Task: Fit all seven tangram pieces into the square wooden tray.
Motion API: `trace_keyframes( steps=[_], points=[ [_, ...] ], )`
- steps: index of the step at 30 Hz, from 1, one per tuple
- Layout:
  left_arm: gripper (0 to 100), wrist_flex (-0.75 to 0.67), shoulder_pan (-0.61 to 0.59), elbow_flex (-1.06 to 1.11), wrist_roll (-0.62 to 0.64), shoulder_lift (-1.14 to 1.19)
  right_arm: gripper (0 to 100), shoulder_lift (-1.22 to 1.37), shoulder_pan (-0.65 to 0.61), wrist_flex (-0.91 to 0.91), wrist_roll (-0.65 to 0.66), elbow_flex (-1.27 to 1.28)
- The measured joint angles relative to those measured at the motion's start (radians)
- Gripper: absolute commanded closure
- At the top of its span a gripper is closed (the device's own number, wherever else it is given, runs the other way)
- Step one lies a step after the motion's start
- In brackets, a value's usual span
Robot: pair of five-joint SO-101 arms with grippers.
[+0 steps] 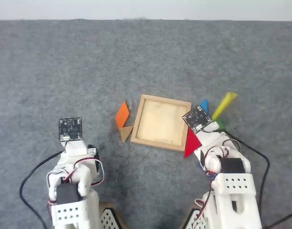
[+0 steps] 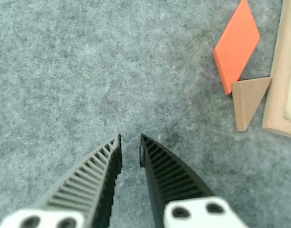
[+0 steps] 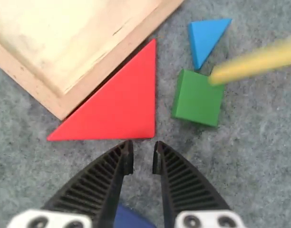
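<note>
the square wooden tray (image 1: 161,123) (image 2: 278,95) (image 3: 64,42) lies mid-table on grey carpet, its floor bare, no piece inside. against its right near corner lies the red triangle (image 1: 191,142) (image 3: 119,109), long edge along the rim. beyond it are the green square (image 1: 219,125) (image 3: 198,99), the blue triangle (image 1: 204,105) (image 3: 205,35) and a blurred yellow piece (image 1: 224,104) (image 3: 259,61) overlapping the square's corner. a dark blue piece (image 3: 129,219) peeks from under the right gripper (image 3: 142,148), whose fingers stand a narrow gap apart, gripping nothing, tips just beside the red triangle. left of the tray the orange parallelogram (image 1: 122,115) (image 2: 237,45) touches the brown triangle (image 1: 126,133) (image 2: 247,99), which lies just beside the rim. the left gripper (image 2: 130,142) hangs over bare carpet, fingers slightly parted, nothing between them.
</note>
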Motion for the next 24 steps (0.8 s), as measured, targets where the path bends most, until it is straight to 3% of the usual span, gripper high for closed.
trace_keyframes(
  steps=[13,24],
  points=[
    [94,0.000,0.000,0.000,0.000,0.000,91.8,0.000,0.006,-0.041,-0.032,0.026],
    [94,0.000,0.000,0.000,0.000,0.000,91.8,0.000,0.107,0.080,-0.048,0.009]
  ],
)
